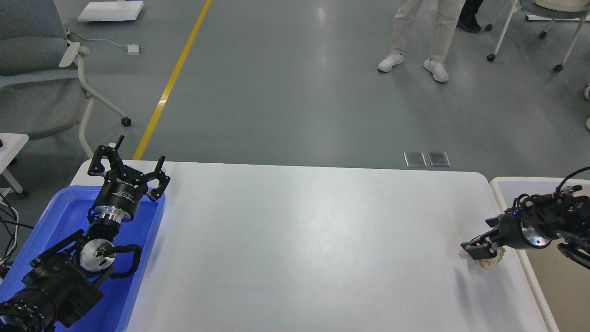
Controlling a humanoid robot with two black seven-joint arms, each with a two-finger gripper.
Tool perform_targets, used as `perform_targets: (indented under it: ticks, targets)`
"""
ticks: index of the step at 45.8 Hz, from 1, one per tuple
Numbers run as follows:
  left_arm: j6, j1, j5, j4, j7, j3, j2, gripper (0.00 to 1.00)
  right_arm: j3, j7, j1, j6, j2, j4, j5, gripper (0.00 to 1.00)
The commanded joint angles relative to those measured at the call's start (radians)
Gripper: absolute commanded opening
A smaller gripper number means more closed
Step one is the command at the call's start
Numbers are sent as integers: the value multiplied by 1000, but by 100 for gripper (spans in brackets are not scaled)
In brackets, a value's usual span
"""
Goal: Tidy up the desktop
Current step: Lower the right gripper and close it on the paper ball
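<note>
The white desktop [304, 244] is bare except for a crumpled tan paper ball [488, 263] near its right edge. My right gripper [479, 248] comes in from the right and is down on the ball, covering most of it. I cannot tell whether its fingers grip the paper. My left gripper [130, 160] is open and empty, held above the far end of the blue tray [60, 212] at the table's left edge.
An off-white bin [500, 184] stands just past the table's right edge, under my right arm. A person's legs [417, 32] and wheeled chairs stand on the grey floor beyond. A yellow floor line [170, 83] runs at the far left.
</note>
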Motion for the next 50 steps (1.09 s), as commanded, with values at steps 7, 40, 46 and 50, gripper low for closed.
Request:
perform_targets:
  ticks: [7, 40, 46, 50]
  targets:
    - [0, -1, 0, 0, 0, 0, 1, 100, 6, 0, -33, -15, 15, -28, 15, 99]
    - [0, 0, 0, 0, 0, 0, -1, 100, 6, 0, -87, -27, 49, -120, 56, 100]
    - [0, 0, 0, 0, 0, 0, -1, 100, 6, 0, -97, -27, 58, -142, 65, 99]
    - [0, 0, 0, 0, 0, 0, 1, 100, 6, 0, -103, -27, 58, -144, 65, 99]
